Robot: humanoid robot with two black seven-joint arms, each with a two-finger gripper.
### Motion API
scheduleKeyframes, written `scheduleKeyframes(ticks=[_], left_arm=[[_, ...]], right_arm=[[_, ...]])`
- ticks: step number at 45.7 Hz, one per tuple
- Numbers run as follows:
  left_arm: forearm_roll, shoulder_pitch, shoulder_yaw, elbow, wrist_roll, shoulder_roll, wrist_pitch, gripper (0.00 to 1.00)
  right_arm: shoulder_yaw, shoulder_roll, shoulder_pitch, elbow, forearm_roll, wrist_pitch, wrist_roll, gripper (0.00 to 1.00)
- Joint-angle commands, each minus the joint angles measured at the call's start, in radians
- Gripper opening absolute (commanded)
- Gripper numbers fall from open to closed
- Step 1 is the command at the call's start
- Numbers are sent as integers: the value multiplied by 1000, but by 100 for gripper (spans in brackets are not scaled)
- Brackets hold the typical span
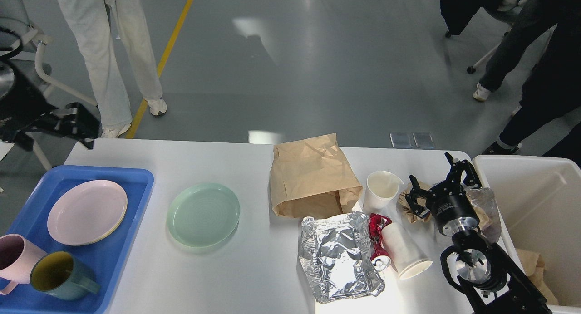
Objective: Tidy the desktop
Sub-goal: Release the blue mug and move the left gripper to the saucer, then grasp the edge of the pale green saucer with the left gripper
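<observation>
The desktop (254, 277) is spread below, strewn with rubbish. The right gripper (439, 187) is held with fingers apart; the left gripper's (79, 123) cannot be told. The green plate (203, 214) should be gripped by its rim.

Blue tray (136, 187) at left carries a pink plate (87, 212), a pink mug (13, 257) and a teal mug (59, 275) touching side by side. Green plate (203, 214) sits just beside it. Brown paper bag (311, 175) lies flat, crumpled foil (338, 255) in front, one white cup (380, 191) upright, another cup (404, 250) tipped over. White bin (535, 191) far right.
</observation>
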Motion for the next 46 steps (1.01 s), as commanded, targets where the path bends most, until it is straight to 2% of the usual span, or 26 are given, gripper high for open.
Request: scheduleKeyframes(ticks=[1, 8, 19, 24, 31, 37, 43, 46], left_arm=[[-123, -116, -73, -96, 3, -80, -10, 92], [-211, -173, -118, -179, 0, -126, -8, 92], [-232, -168, -125, -180, -4, -124, 4, 93], [-232, -130, -124, -177, -7, -118, 6, 94], [-250, 69, -127, -89, -10, -112, 30, 94], [-281, 273, -159, -15, -41, -115, 49, 95], [-329, 505, -230, 91, -44, -124, 142, 94], [-399, 589, -234, 123, -43, -127, 219, 93]], right_arm=[[0, -1, 0, 0, 0, 0, 0, 100], [0, -1, 0, 0, 0, 0, 0, 100], [0, -1, 0, 0, 0, 0, 0, 100], [0, -1, 0, 0, 0, 0, 0, 100], [0, -1, 0, 0, 0, 0, 0, 100], [0, -1, 0, 0, 0, 0, 0, 100], [0, -1, 0, 0, 0, 0, 0, 100], [0, -1, 0, 0, 0, 0, 0, 100]])
